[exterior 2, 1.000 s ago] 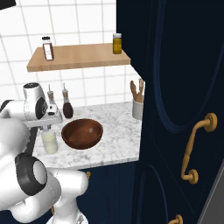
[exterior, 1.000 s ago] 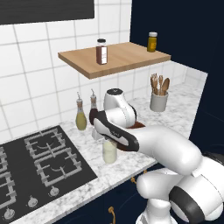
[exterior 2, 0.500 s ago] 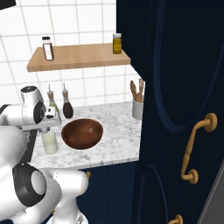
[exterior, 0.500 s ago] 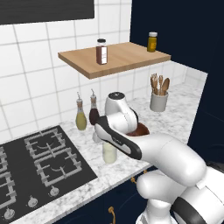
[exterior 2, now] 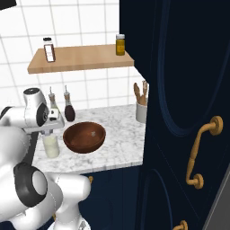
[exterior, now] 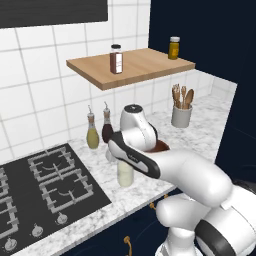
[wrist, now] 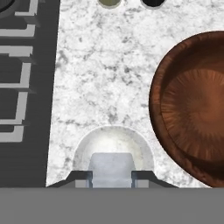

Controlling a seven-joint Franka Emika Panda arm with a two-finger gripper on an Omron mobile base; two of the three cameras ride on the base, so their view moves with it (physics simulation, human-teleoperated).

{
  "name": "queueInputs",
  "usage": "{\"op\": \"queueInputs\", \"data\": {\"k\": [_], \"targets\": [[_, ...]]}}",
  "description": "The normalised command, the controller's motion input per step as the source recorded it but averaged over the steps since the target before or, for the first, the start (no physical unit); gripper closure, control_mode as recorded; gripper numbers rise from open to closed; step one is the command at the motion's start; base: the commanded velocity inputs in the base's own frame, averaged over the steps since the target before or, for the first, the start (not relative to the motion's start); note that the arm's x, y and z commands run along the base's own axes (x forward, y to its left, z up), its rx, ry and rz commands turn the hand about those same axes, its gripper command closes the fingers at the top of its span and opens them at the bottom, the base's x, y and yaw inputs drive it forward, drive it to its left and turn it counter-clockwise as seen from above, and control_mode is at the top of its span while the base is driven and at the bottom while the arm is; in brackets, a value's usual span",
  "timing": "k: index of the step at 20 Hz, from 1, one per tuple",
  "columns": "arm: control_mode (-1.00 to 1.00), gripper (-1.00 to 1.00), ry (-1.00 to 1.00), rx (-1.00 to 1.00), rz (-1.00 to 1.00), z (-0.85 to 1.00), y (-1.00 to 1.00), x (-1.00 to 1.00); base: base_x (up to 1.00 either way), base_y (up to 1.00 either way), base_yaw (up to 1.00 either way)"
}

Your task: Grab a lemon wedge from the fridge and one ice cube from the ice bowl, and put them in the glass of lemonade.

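The glass of lemonade (exterior 2: 50, 146) stands upright on the counter (exterior 2: 117, 146). The ice bowl (exterior 2: 84, 137), reddish-brown and shallow, sits just beside it at three o'clock. An ice cube (wrist: 111, 169) hangs directly over the glass.

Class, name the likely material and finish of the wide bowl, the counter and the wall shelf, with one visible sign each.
Bowl: probably wood, reddish-brown with radial grain, slight sheen.
Counter: marble-like stone, white with grey veins.
Shelf: pale wood, matte plank with faint grain.
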Motion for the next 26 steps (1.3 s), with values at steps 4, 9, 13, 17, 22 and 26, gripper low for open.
{"op": "queueInputs", "data": {"k": [4,9,13,17,22,26], "targets": [[-1.0,-1.0,0.0,0.0,0.0,0.0,0.0,0.0,0.0,0.0,0.0],[-1.0,-1.0,0.0,0.0,0.0,0.0,0.0,0.0,0.0,0.0,0.0],[-1.0,-1.0,0.0,0.0,0.0,0.0,0.0,0.0,0.0,0.0,0.0],[-1.0,-1.0,0.0,0.0,0.0,0.0,0.0,-0.06,0.0,0.0,0.0],[-1.0,-1.0,-0.03,0.0,0.0,0.0,0.0,-0.17,0.0,0.0,0.0],[-1.0,-1.0,-0.07,0.02,0.0,0.01,-0.06,-0.29,0.0,0.0,0.0]]}}
